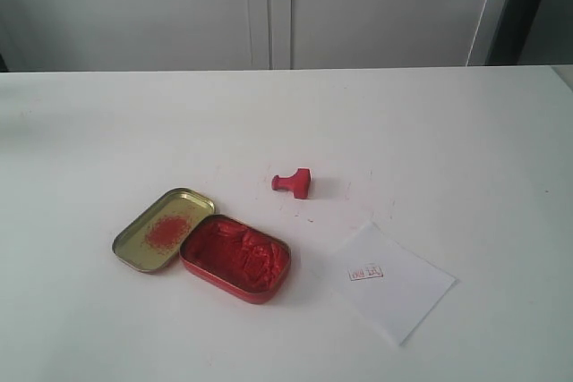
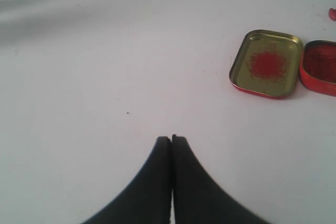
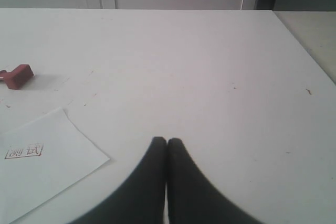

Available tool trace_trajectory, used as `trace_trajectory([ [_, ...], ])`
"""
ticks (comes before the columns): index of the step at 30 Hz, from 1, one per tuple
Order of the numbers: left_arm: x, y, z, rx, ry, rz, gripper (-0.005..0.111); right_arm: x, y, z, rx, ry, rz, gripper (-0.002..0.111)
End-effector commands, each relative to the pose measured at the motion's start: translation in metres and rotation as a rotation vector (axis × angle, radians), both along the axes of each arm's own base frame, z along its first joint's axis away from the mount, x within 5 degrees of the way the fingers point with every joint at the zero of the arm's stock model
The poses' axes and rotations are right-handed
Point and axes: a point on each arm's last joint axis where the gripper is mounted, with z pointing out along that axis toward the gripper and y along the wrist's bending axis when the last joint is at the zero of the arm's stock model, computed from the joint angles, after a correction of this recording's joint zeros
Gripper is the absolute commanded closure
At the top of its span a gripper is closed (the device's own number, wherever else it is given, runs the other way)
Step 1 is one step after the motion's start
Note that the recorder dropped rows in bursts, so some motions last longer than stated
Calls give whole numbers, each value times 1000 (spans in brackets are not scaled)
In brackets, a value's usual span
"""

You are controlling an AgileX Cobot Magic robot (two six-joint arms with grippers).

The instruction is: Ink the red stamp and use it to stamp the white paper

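**On the white tabletop: stamp unheld, both grippers closed and empty**

1. Red stamp (image 1: 293, 182): lies tipped on its side near the middle of the table (image 1: 466, 131). Its knobbed handle points toward the left of the exterior view. It touches nothing, and faint red flecks mark the surface around it.
2. Ink tin (image 1: 236, 258): open, red paste exposed, nearer the camera than the stamp and to its left. Gold lid (image 1: 164, 229) rests against the tin's left side, inside up, with a red smear.
3. White paper (image 1: 391, 282): lies flat to the right of the tin, apart from both tin and stamp. It bears a small red rectangular imprint (image 1: 365, 272).
4. Left gripper (image 2: 171, 139): fingers pressed together, nothing between them, over bare table, with lid and tin ahead and off to one side.
5. Right gripper (image 3: 167, 140): fingers likewise together and empty, with paper and stamp off to one side.

Step in hand, as judged: no contact anywhere. Either the pick-up has not begun or the cycle is finished. The imprint alone does not settle which.

Next move, if the stamp is to be inked: one gripper must open, come down over the tipped stamp and close on it. The handle is the likely hold. The stamp must then be turned block-face down before it meets the paste. It is small and lying over, so a careless approach would likely push it aside.
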Motion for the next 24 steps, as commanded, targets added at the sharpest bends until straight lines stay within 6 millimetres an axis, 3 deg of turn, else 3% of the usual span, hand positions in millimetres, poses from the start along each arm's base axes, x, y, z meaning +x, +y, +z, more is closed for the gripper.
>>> trace_trajectory([
  [1, 0, 2, -2, -34, 1, 38, 107, 0, 0, 0, -5, -13, 1, 108],
  [8, 1, 1, -3, -5, -11, 13, 107, 0, 0, 0, -5, -13, 1, 108],
  [18, 8, 0, -52, 37, 59, -18, 107, 0, 0, 0, -5, -13, 1, 108],
  [24, 9, 0, -52, 43, 41, -15, 107, 0, 0, 0, -5, -13, 1, 108],
])
